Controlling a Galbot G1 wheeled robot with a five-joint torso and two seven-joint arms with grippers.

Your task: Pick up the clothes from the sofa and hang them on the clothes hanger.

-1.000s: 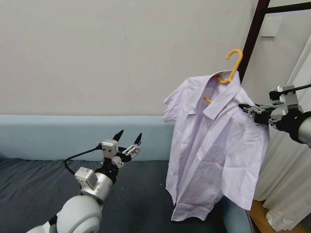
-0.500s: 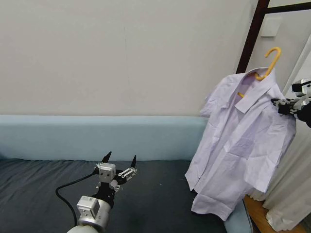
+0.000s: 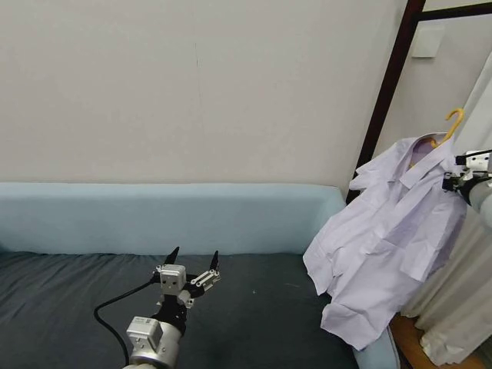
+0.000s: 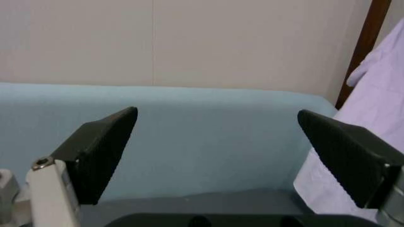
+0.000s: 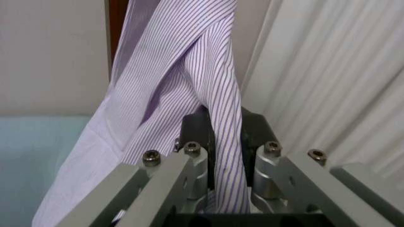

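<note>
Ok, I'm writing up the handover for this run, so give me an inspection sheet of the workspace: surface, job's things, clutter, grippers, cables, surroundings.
Surface: dark sofa seat with a light blue backrest.
Job's things: striped shirt on a yellow hanger, held up past the sofa's right end, its hook free; dark rack post stands behind it.
Clutter: nothing seen.
Grippers: right gripper shut on the shirt's fabric; left gripper over the sofa seat, fingers open, holding nothing.
Cables: black cable loops from the left wrist.
Surroundings: plain wall; pale curtain on the right.
</note>
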